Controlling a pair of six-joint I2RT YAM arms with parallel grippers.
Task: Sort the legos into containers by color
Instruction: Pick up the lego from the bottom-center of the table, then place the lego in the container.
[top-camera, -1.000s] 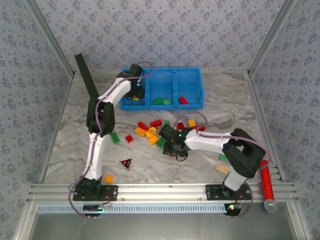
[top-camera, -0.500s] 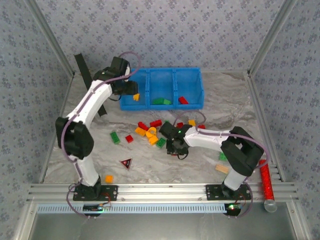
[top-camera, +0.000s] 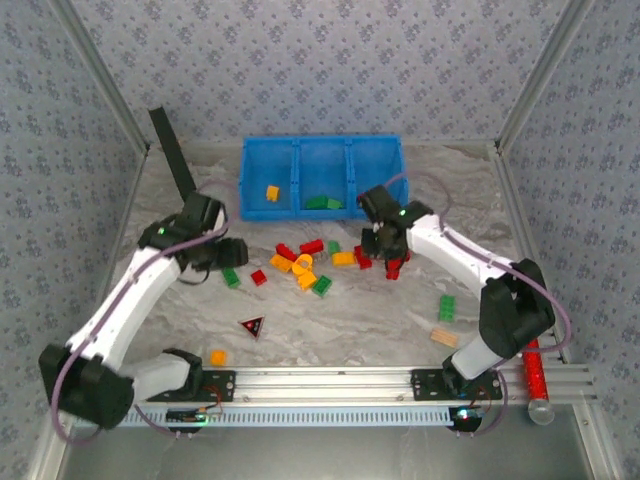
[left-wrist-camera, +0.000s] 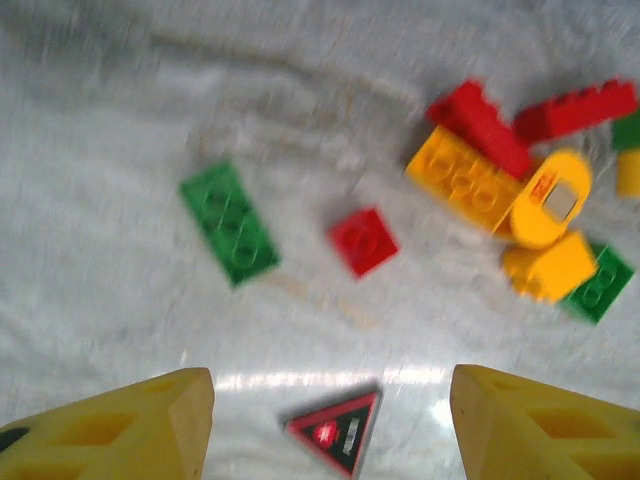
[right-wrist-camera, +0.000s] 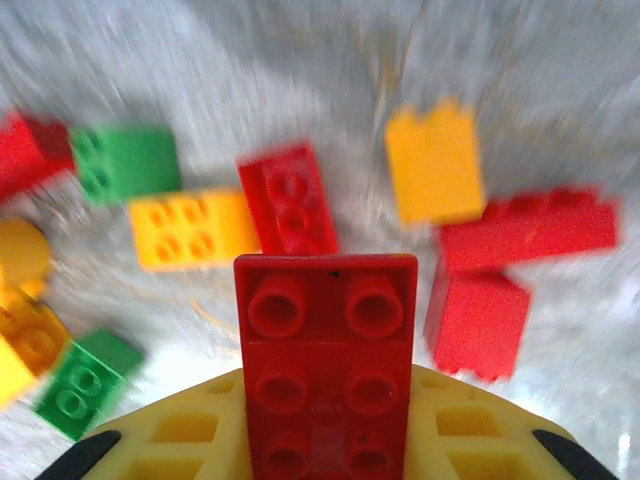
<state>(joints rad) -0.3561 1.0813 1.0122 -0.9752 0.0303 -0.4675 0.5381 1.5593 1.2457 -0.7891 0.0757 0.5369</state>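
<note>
A red lego (right-wrist-camera: 325, 370) is sitting studs-up, pinched in the right gripper (top-camera: 384, 243), whose arm is reaching forward above four more red legos (right-wrist-camera: 290, 200), two green and several orange, with the blue bin (top-camera: 250, 165) just beyond, while the left gripper (left-wrist-camera: 325, 385) is hovering spread and empty, one green brick (left-wrist-camera: 228, 222) ahead.

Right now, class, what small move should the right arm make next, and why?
Probably lift the red brick toward the bin's right compartment. The right gripper is shut on it; the left compartment holds an orange brick, the middle green ones, so the right seems meant for red.
</note>
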